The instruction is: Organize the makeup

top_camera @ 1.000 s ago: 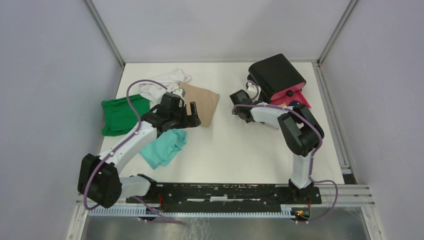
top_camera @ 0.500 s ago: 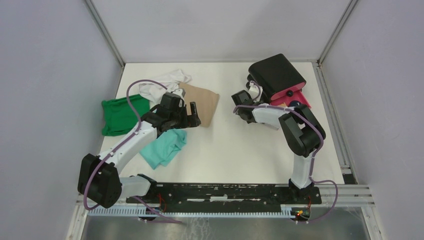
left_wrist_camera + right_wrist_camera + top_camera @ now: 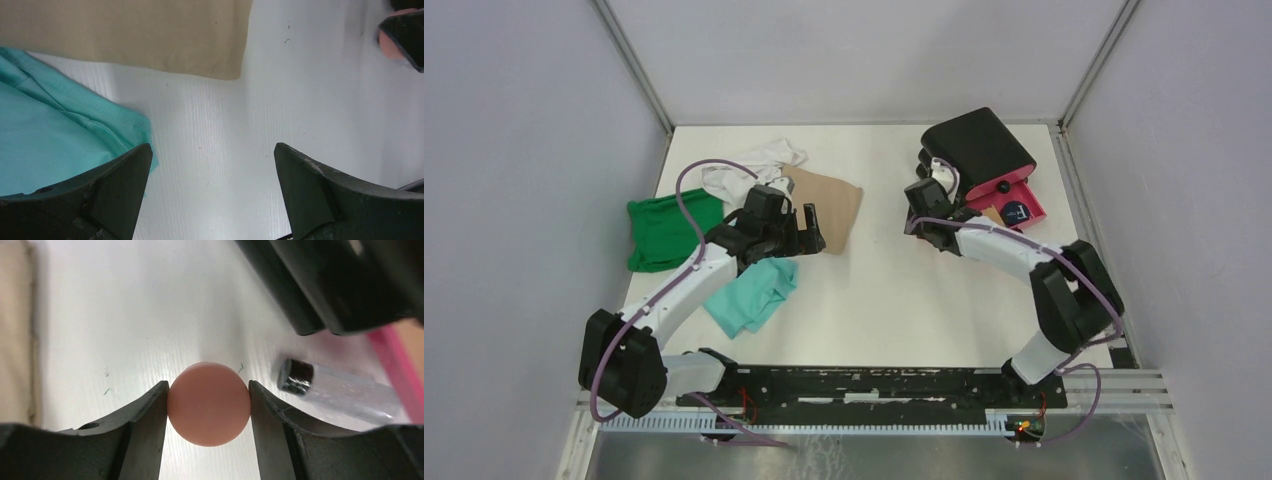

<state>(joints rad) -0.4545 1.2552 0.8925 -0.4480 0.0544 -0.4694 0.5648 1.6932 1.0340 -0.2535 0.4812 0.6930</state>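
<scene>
In the right wrist view my right gripper [image 3: 207, 386] is shut on the salmon-pink round puff [image 3: 208, 404], one finger against each side, low over the white table. Just right of it lies a clear black-capped vial [image 3: 345, 391]. From above, the right gripper [image 3: 929, 215] sits at the front left corner of the black box [image 3: 977, 148]. The box's pink drawer [image 3: 1027, 196] stands open and holds a small dark round jar [image 3: 1015, 211]. My left gripper [image 3: 212, 149] hangs open over bare table between the teal cloth [image 3: 50, 145] and the tan cloth [image 3: 125, 35].
Green cloth [image 3: 664, 232], white cloth [image 3: 754, 165], tan cloth [image 3: 829, 205] and teal cloth [image 3: 752, 293] lie around the left arm. Grey walls enclose the table on three sides. The black box's underside [image 3: 325, 285] looms close on the right gripper's far right.
The right gripper's jaws have closed onto the pink puff. It has shifted right toward the black box, its elbow swinging out to the right. The left arm has not moved.
</scene>
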